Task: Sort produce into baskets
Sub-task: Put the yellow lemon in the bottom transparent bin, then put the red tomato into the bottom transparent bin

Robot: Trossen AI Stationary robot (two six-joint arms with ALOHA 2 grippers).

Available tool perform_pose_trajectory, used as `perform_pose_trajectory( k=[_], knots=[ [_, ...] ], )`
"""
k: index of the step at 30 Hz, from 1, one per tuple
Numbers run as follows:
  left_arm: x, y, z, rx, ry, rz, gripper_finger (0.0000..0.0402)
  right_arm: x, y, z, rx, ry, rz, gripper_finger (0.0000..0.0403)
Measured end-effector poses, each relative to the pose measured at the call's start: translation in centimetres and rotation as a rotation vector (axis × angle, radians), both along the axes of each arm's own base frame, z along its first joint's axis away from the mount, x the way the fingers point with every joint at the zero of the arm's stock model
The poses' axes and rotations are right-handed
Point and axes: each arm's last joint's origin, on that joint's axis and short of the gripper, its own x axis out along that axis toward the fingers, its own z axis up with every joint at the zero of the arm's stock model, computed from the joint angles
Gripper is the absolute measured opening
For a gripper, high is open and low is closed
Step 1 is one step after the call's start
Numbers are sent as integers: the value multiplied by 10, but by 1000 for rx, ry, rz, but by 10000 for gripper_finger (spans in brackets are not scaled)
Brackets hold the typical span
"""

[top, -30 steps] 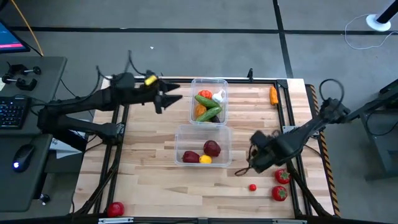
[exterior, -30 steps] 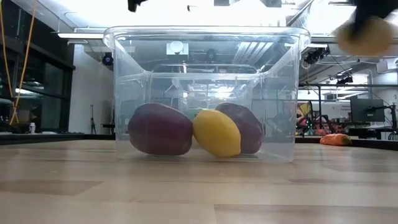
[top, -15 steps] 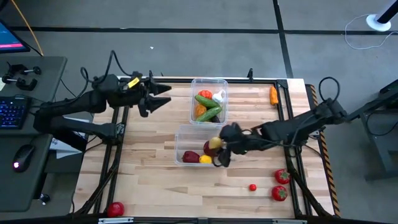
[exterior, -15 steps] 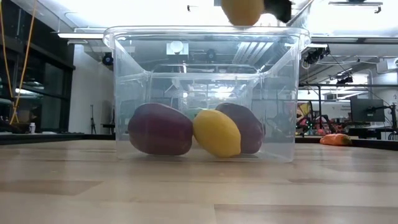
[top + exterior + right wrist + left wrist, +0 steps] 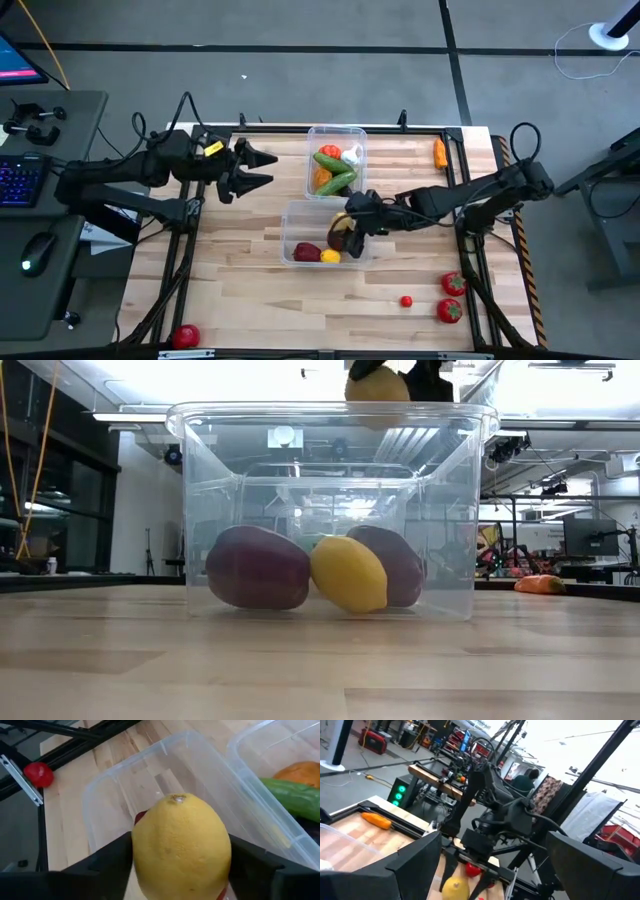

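The right tool [image 5: 352,228] hangs over the near basket [image 5: 300,212], a lemon [image 5: 180,855] between its fingers, ready to drop beside the fruit [image 5: 258,567] already inside; the fingers need only part fully. The left tool [image 5: 258,168] waits wide over the bench [image 5: 240,290].

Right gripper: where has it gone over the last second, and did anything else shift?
The right gripper carried a lemon from the table's right side, near the loose tomatoes, leftward to above the near basket, where it still holds it. The left gripper pulled back slightly to the left, open. The contents of the far basket and the carrot stayed put.
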Motion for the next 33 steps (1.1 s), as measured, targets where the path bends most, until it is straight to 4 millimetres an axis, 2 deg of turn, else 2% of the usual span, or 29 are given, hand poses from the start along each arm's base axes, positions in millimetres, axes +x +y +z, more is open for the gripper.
perform_pose_trajectory(
  k=[5,7,12,15,18,22,25,29,33],
  knots=[
    [0,-1,1,-16,-8,-2,345,3,-5,0,7,-6,-11,371],
    [0,-1,1,-24,-8,-3,345,3,-9,1,18,-15,-10,391],
    [4,-3,-2,-115,8,-16,345,-7,-23,20,71,-65,32,369],
    [15,-13,-14,-201,121,-57,344,-20,-30,38,21,-119,61,365],
    [26,-38,-32,-245,386,-143,341,-37,-37,54,-49,-162,32,365],
    [30,-85,-58,-207,857,-270,340,-55,-46,65,-128,-167,-60,366],
    [24,-121,-84,-200,1214,-358,340,-62,-52,69,-156,-162,-106,366],
    [9,-166,-130,-217,1663,-586,340,-65,-58,67,-157,-133,-119,366],
    [1,-196,-168,-223,1885,-801,340,-66,-60,66,-147,-113,-109,366]
  ],
)
